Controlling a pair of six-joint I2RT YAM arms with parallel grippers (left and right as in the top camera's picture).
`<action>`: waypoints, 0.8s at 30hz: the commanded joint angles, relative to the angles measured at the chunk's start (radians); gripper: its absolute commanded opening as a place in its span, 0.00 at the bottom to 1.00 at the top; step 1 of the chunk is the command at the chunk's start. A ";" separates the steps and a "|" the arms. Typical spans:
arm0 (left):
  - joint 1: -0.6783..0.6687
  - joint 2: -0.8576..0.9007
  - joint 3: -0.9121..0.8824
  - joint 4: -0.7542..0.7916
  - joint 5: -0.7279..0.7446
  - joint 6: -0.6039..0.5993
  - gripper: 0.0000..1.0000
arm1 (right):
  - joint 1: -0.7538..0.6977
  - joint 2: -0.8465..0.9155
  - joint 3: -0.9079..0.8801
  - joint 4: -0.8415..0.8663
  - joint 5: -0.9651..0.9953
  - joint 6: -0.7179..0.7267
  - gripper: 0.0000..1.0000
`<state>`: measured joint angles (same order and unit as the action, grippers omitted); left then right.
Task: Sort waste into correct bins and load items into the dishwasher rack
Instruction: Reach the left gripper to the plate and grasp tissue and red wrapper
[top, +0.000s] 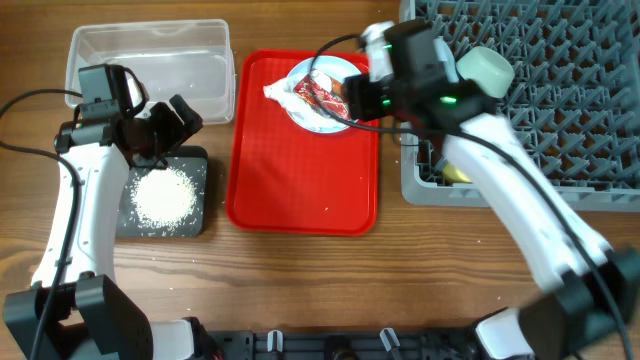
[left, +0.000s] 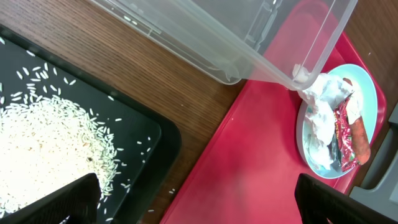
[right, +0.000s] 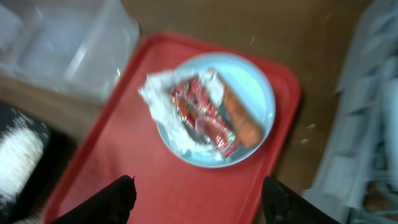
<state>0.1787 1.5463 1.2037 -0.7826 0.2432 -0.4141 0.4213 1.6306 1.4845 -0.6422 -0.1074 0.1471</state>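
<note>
Just ahead of your right fingers (right: 109, 202), partly open and empty, the light blue plate (right: 256, 84) on the red tray (right: 161, 180) holds the orange carrot-like piece (right: 241, 121), lying diagonally beside the wrapper (right: 205, 115).

The brown wooden table (top: 300, 280) carries four things. A clear plastic tub (top: 150, 28) sits far left, with a black tray (top: 197, 190) just in front of it. A red serving tray (top: 300, 170) lies at centre, and the grey dishwasher rack (top: 560, 100) is far right.
</note>
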 joint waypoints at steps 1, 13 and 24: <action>0.005 -0.001 0.001 0.000 -0.006 -0.013 1.00 | -0.045 -0.209 0.006 -0.014 0.084 0.020 0.84; -0.420 0.026 0.209 0.068 -0.144 -0.142 0.98 | -0.122 -0.323 0.006 -0.213 0.193 0.048 1.00; -0.570 0.811 0.922 -0.150 -0.204 -0.335 0.88 | -0.122 -0.323 0.006 -0.296 0.193 0.092 1.00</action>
<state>-0.3859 2.2665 2.0979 -0.9207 0.0063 -0.7250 0.3019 1.3045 1.4887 -0.9318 0.0727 0.2169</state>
